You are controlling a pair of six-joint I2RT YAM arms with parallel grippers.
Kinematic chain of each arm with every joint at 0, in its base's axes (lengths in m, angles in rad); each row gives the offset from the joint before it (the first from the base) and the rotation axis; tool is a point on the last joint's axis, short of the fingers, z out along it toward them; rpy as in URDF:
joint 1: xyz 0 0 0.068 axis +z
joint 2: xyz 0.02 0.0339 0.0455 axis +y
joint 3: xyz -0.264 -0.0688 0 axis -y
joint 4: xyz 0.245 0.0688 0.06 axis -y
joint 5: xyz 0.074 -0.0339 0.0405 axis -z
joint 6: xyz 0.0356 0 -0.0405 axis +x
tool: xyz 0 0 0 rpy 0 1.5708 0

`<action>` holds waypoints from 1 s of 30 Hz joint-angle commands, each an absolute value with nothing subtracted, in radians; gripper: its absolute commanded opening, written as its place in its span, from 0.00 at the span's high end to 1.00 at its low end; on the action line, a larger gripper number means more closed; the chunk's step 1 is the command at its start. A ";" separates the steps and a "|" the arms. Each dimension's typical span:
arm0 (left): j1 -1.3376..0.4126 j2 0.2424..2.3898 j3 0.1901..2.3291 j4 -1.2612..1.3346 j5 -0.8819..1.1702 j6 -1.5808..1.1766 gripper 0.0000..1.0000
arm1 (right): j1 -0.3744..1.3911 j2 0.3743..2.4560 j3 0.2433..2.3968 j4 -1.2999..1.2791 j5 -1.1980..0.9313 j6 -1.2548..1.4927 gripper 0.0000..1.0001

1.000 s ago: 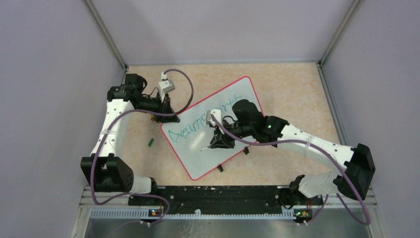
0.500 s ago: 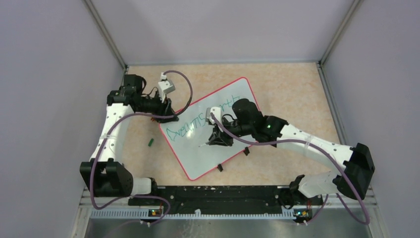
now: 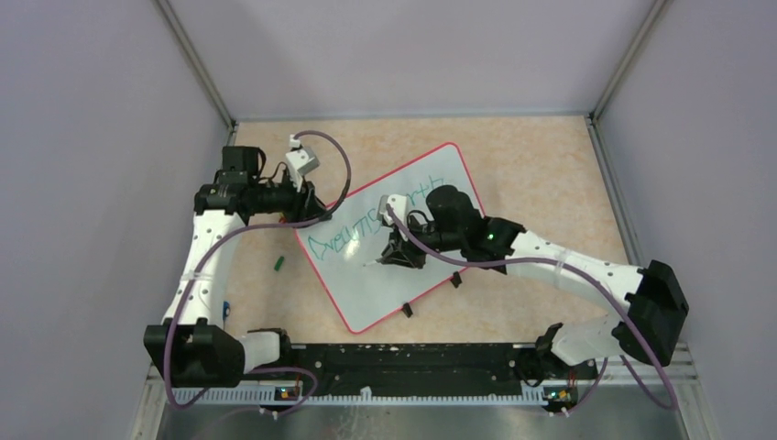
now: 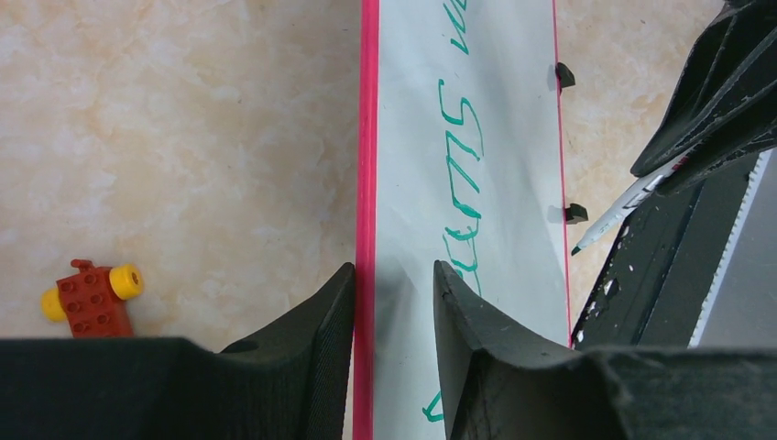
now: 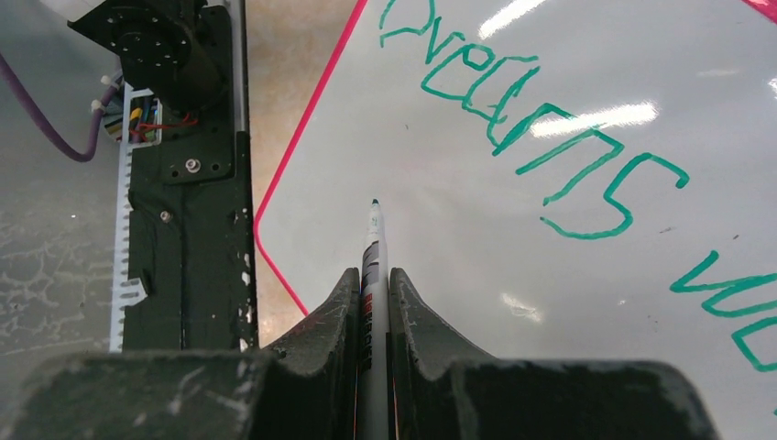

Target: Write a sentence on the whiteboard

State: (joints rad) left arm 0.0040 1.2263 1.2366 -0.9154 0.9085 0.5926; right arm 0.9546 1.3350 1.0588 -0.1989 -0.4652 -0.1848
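Note:
The whiteboard [image 3: 389,293], white with a red rim, lies tilted on the table. The sentence [image 3: 366,225] shows as one slanted line of green lettering, roughly "Dreams wor...", partly hidden by my right arm. My left gripper [image 3: 302,213] is partly open and closing over the board's far-left rim [image 4: 367,183], one finger on each side of the edge. My right gripper [image 3: 396,255] is shut on a white marker [image 5: 373,266]. Its green tip [image 5: 374,203] points at bare board [image 5: 513,275] below the lettering [image 5: 550,137]. I cannot tell if the tip touches.
A small green cap [image 3: 279,262] lies on the table left of the board. A red and yellow toy brick [image 4: 90,295] sits by my left gripper. The black base rail [image 3: 394,362] runs along the near edge. Grey walls close in three sides.
The board has slid and turned slightly to the left with my left gripper over its rim. My right gripper and the marker have shifted a little left and up over the board.

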 commanded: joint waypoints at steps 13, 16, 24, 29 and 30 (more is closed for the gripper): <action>0.005 1.183 1.173 -0.834 0.969 0.554 0.71 | 1.016 1.381 1.081 -0.138 -0.437 -0.155 1.00; 0.005 1.190 1.182 -0.839 0.975 0.553 0.74 | 1.018 1.383 1.081 -0.137 -0.423 -0.156 1.00; 0.005 1.193 1.181 -0.838 0.979 0.549 0.83 | 1.053 1.409 1.111 -0.157 -0.401 -0.164 1.00; 0.005 1.198 1.183 -0.838 0.980 0.546 0.90 | 1.093 1.425 1.097 -0.147 -0.345 -0.176 1.00; 0.005 1.199 1.183 -0.838 0.979 0.546 0.92 | 1.099 1.426 1.097 -0.145 -0.336 -0.177 1.00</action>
